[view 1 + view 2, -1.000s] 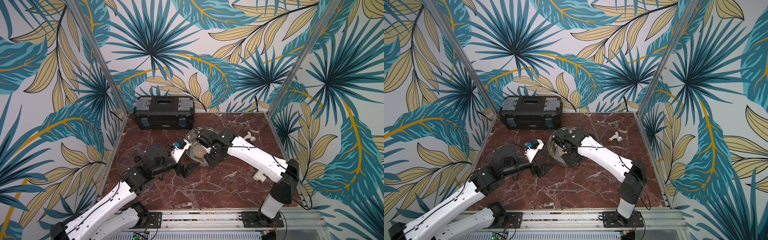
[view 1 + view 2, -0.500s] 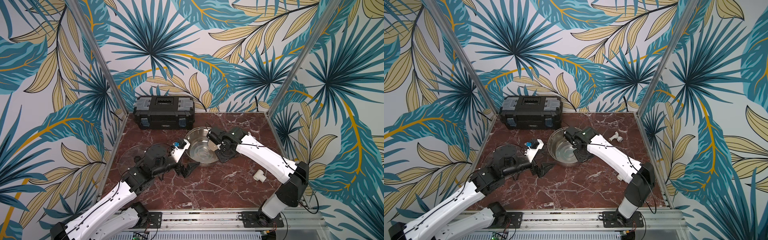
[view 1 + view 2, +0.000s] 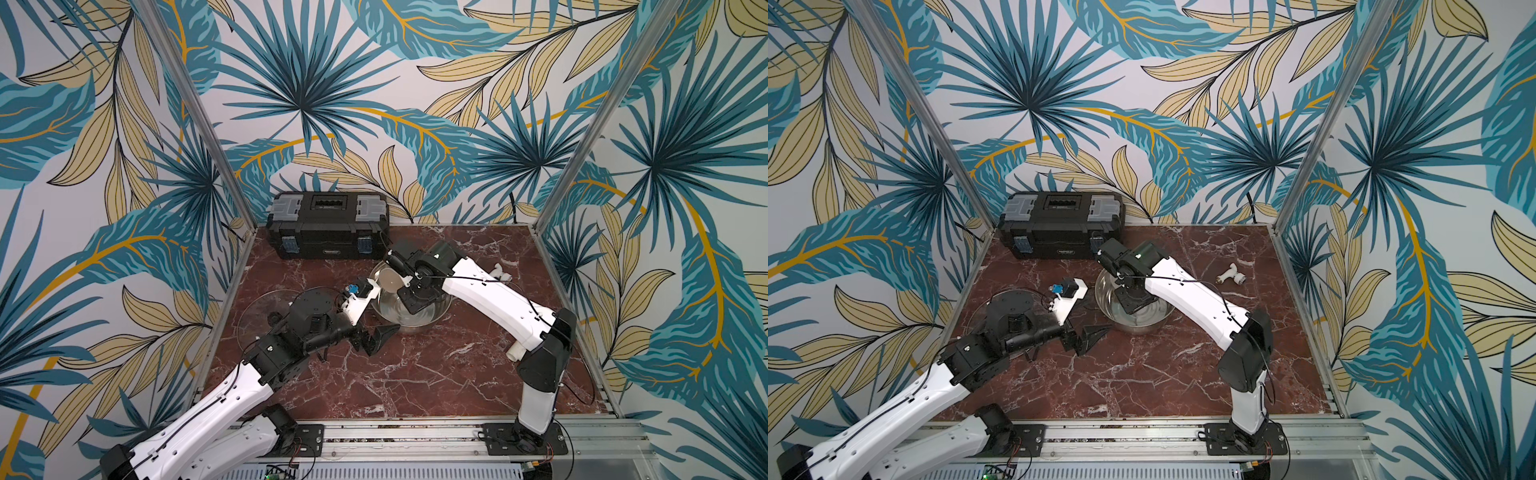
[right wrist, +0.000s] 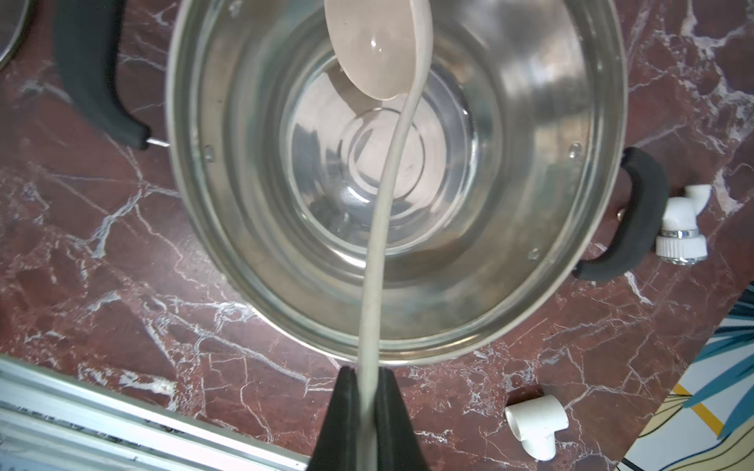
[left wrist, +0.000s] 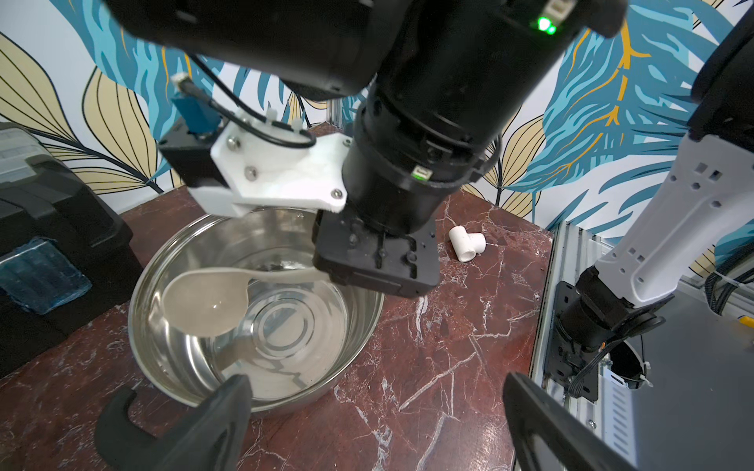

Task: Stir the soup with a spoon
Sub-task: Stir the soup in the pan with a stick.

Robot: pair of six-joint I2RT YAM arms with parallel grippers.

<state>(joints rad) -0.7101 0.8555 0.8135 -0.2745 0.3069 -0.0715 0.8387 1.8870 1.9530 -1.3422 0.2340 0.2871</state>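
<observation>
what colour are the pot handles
Black, clearest on the pot handle in the right wrist view.

The steel pot (image 5: pixel 163 359) is bare and shiny inside. The cream spoon (image 5: pixel 204 301) hangs bowl-up over the pot's floor, its handle vanishing under the right gripper (image 5: pixel 373 265) above the pot. A white pipe fitting (image 5: pixel 467 243) lies beyond the pot. The left gripper (image 5: pixel 373 391) spreads its fingers (image 5: pixel 220 424) wide before the pot.

**Left arm** (image 3: pixel 216 411): I hold it high and stretched forward, wrist roughly level. The left gripper (image 3: pixel 376 338) has its jaws spread wide and points toward the right arm.

**Right arm** (image 3: pixel 494 303): elbow raised, forearm reaching in toward the middle, wrist bent downward. The right gripper (image 4: pixel 367 391) has its fingers pinched tight on the handle of the spoon (image 4: pixel 383 204).
</observation>
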